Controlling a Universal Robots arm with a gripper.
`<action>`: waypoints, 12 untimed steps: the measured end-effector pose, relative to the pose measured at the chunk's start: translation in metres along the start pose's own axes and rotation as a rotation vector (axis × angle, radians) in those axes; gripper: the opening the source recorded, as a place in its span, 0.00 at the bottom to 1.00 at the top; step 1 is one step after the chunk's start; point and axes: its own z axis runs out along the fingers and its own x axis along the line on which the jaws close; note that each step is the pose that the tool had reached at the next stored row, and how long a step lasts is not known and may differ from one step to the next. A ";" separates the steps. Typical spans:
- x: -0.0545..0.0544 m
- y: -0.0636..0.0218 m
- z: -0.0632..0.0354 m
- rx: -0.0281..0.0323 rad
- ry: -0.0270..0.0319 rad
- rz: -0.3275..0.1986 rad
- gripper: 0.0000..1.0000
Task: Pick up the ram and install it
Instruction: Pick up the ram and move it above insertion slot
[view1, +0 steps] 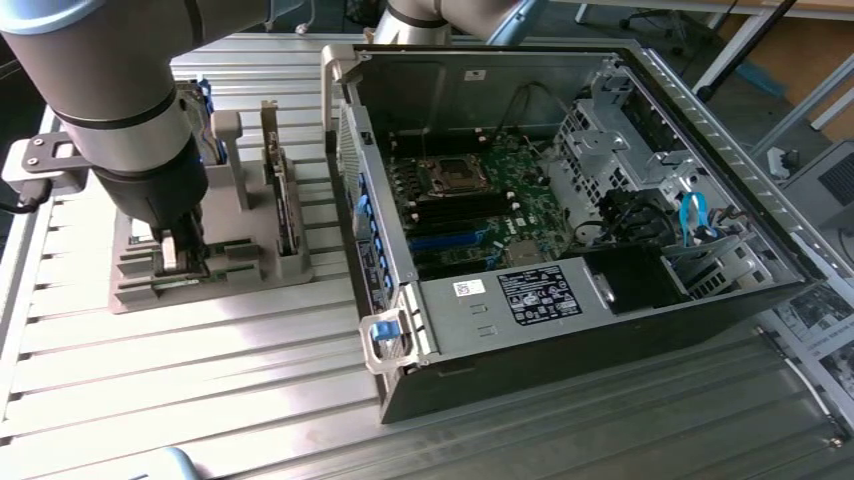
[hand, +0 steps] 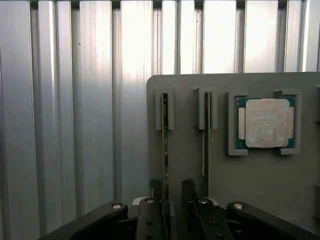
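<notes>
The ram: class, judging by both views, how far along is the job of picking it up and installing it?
Nothing is finished yet. In hand: the open gripper hangs over the ram, a finger on each side, while it stands on edge in the gray holder. Left: gripping, lifting and seating it in the open computer case.

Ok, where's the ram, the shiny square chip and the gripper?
ram (hand: 164, 130), wrist view, on its thin green edge.
square chip (hand: 267, 122), wrist view, middle of its silver lid.
gripper (hand: 172, 192), wrist view, midway between its fingertips.
</notes>
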 end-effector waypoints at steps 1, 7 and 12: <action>0.001 0.0002 0.0003 0.0000 0.0000 0.000 0.30; 0.004 0.0014 0.0021 0.0001 0.0000 0.000 0.30; 0.006 0.0021 0.0047 0.0001 -0.0001 0.000 0.30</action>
